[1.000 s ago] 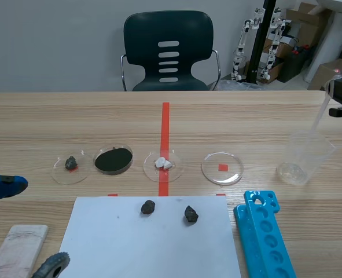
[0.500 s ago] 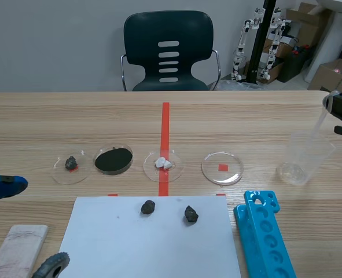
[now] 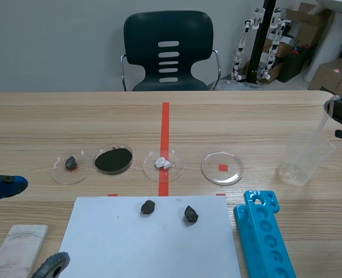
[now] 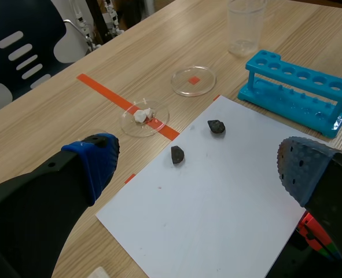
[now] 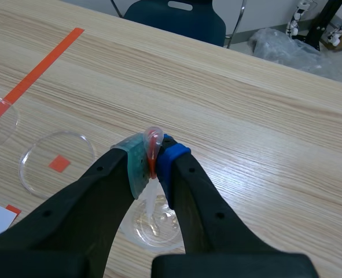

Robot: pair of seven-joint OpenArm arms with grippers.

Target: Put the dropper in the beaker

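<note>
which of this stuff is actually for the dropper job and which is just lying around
For the job: clear plastic dropper, pinched in the right gripper; clear plastic beaker below it.

Just lying about: blue plastic test tube rack; clear round petri dishes; white paper sheet with two dark stones; open left gripper, idle.

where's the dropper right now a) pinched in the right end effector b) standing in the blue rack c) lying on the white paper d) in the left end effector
A: the right wrist view shows the dropper clamped between the pads of the right end effector, above the beaker.
</note>
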